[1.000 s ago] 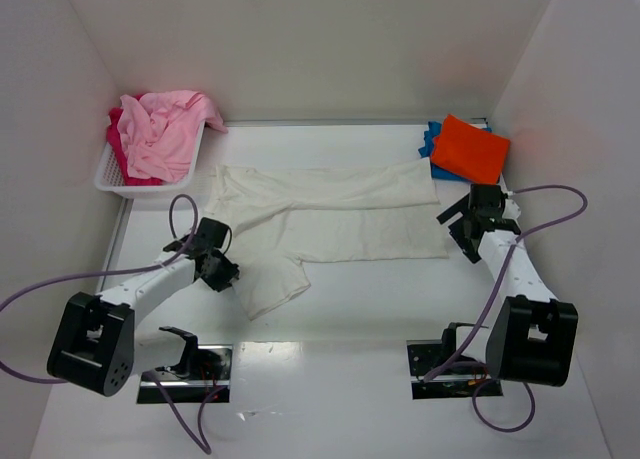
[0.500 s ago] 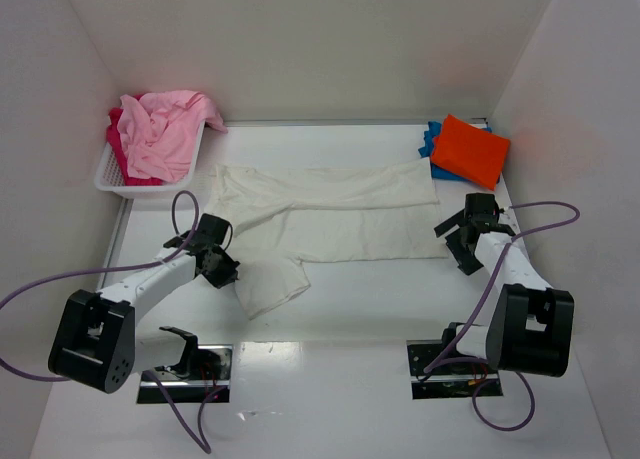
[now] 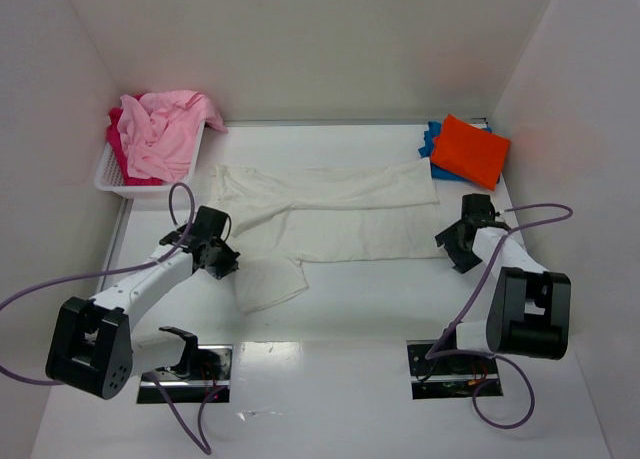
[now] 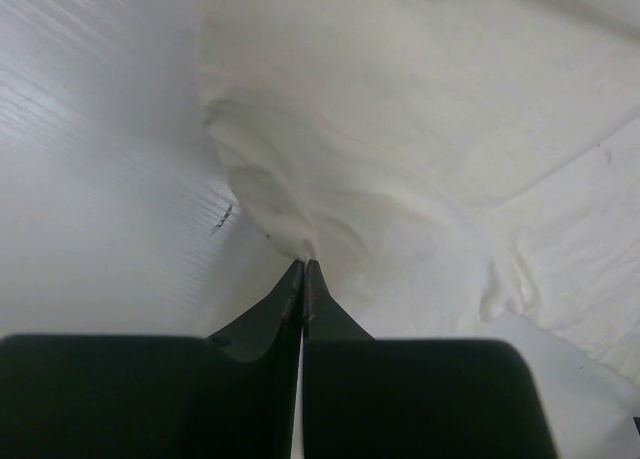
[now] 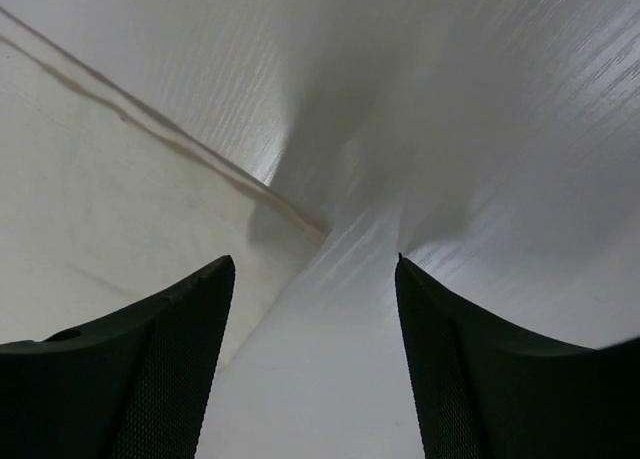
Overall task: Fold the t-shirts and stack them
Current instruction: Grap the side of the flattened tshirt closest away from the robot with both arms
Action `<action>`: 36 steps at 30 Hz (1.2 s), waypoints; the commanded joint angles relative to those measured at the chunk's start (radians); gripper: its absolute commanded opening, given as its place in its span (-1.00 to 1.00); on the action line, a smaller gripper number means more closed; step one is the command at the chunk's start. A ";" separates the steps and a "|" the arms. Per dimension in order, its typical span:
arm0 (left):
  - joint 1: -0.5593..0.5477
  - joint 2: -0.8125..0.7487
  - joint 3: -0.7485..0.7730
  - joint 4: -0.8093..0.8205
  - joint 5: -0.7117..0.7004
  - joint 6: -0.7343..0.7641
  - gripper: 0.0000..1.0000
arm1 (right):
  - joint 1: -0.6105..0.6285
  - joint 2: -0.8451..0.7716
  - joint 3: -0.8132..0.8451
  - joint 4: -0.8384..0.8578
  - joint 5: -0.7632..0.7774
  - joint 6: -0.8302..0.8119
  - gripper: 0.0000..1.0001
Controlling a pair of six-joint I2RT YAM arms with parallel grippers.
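Two white arms (image 3: 140, 284) with chunky black joint housings (image 3: 90, 344) and trailing purple cables (image 3: 545, 208).

The white-and-black left arm (image 3: 140, 284) is slanting forward and to the right from its black base block, with its wrist held low. Its black two-finger left gripper (image 4: 303, 271) is pressing its fingers flat together and pinching a puckered fold of the cream-white t-shirt (image 4: 420, 129). The white-and-black right arm (image 3: 505, 259) is angling forward and to the left from its own base. Its black right gripper (image 5: 315, 264) is holding its jaws well apart, tips pointing downward.
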 commanded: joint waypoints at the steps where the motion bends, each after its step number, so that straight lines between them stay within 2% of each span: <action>1: -0.003 -0.027 0.004 -0.009 -0.017 0.008 -1.00 | -0.008 0.025 0.018 0.045 0.023 0.005 0.22; 11: -0.003 -0.027 0.004 0.001 -0.017 0.026 -1.00 | -0.008 0.077 0.018 0.077 0.013 0.005 -0.21; 13: -0.003 -0.027 0.013 0.009 -0.017 0.027 -1.00 | -0.008 0.077 0.018 0.086 0.013 -0.004 -0.38; 16: -0.003 -0.027 0.020 0.009 -0.017 0.043 -1.00 | -0.008 0.077 0.018 0.104 0.007 -0.004 -0.74; 19: -0.003 -0.027 0.033 0.016 -0.008 0.072 -1.00 | -0.008 0.087 0.024 0.114 -0.002 -0.004 -0.99; 31: -0.003 -0.037 0.194 0.022 -0.072 0.225 -1.00 | -0.008 -0.008 0.115 0.144 -0.034 -0.024 -1.00; 36: -0.003 -0.028 0.241 0.036 -0.121 0.255 -1.00 | -0.008 0.002 0.184 0.181 -0.074 -0.033 -1.00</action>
